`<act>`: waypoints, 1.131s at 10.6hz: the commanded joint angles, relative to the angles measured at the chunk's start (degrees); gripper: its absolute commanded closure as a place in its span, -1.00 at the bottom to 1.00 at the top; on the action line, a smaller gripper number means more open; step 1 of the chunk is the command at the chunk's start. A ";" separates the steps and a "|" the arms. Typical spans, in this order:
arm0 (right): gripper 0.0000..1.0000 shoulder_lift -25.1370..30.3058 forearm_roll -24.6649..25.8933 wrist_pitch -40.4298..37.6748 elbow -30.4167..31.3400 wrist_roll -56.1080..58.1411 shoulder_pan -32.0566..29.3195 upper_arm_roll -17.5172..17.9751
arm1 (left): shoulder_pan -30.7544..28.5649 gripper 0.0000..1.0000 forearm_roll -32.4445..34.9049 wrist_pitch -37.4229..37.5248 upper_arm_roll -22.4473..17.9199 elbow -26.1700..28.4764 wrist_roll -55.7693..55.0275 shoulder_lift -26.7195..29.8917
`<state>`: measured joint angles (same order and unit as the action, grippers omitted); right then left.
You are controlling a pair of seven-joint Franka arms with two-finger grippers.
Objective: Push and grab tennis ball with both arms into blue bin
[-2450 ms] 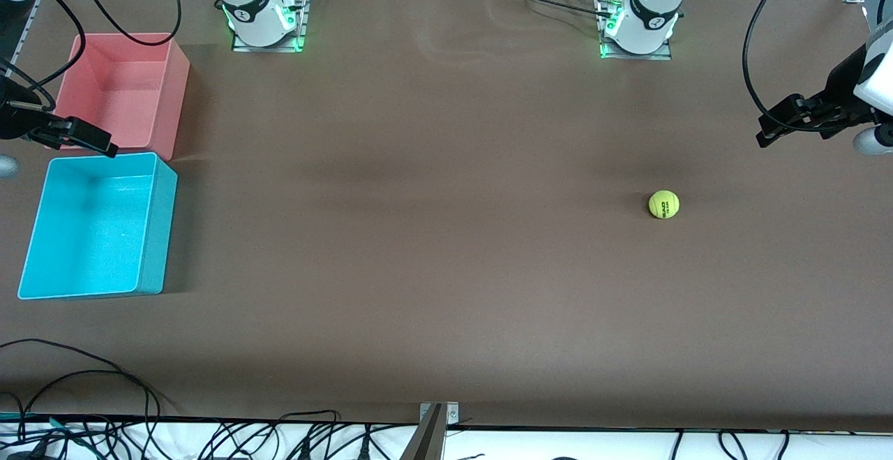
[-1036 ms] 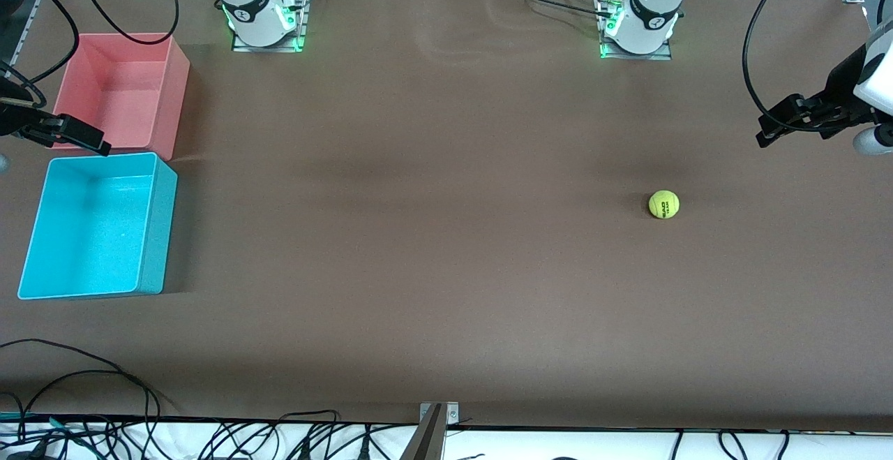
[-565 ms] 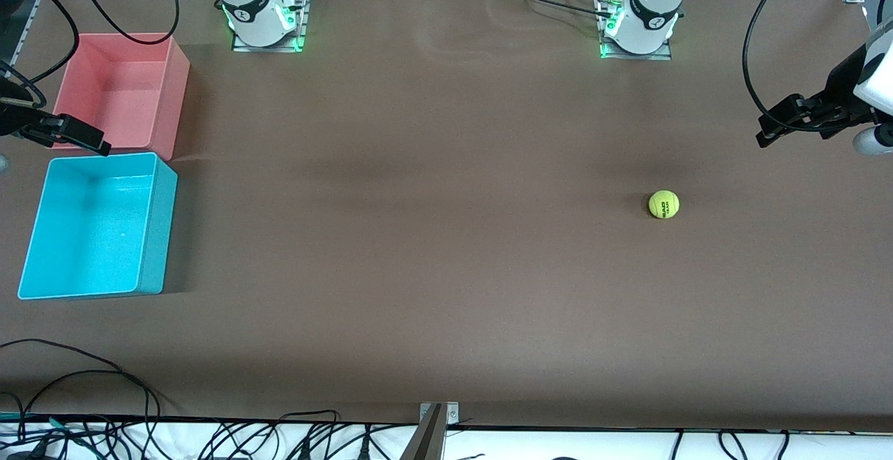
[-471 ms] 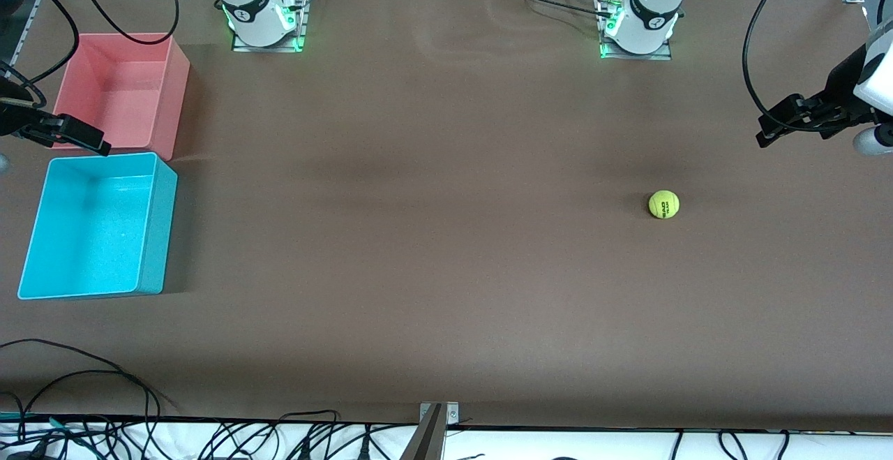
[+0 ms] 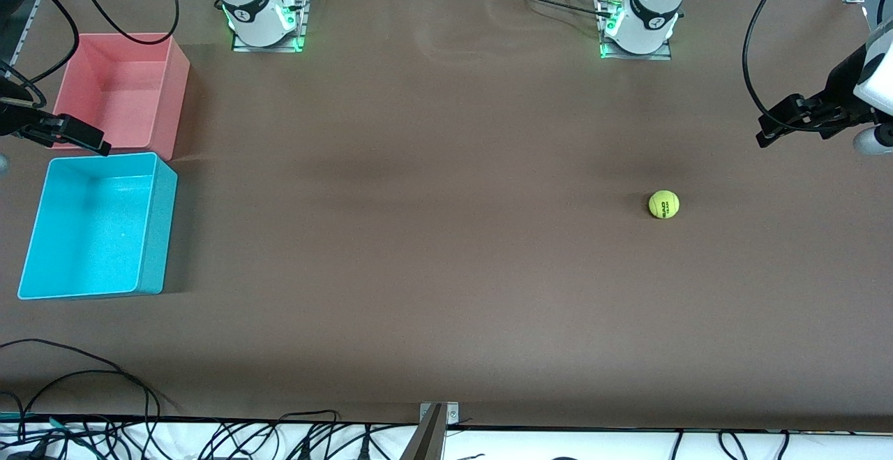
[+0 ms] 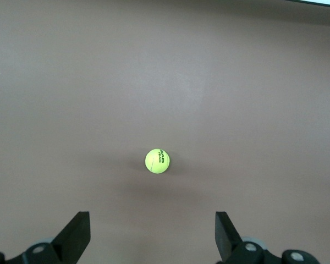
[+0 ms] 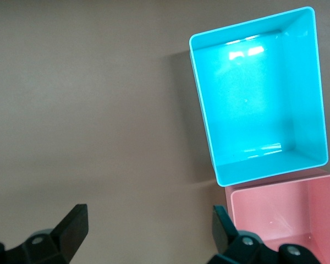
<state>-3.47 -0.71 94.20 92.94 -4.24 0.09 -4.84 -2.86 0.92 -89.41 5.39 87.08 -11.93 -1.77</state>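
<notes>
My left fingers [image 6: 152, 242] are released, hovering over bare counter [image 5: 446, 236] near the ball [image 5: 663, 204]. My right fingers [image 7: 148, 234] are released, over the counter beside the blue bin [image 5: 42, 236].

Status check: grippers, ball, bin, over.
Left gripper open, above table near ball. Right gripper open by the bins. Ball on table, untouched. Blue bin empty; path clear.

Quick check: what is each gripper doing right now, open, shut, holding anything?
Left gripper: open, empty, up over the table near the tennis ball.
Right gripper: open, empty, up by the blue bin and pink bin.
</notes>
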 commanded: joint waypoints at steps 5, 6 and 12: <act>-1.00 0.74 0.98 -1.21 -0.57 0.72 -0.18 0.10 | -0.13 -1.00 0.75 0.11 0.15 -0.94 -0.03 -0.34; -1.00 0.83 1.06 -1.21 -0.39 0.72 -0.18 0.09 | -0.13 -1.00 0.75 0.11 0.15 -0.94 -0.03 -0.34; -1.00 1.44 2.12 -1.56 0.05 0.72 -0.18 0.09 | -0.22 -1.00 0.75 0.11 0.15 -0.94 -0.03 -0.34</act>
<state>-3.14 0.56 93.57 92.94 -4.20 0.09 -4.84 -2.91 0.91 -89.41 5.36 87.08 -11.93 -1.77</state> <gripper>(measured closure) 0.000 0.000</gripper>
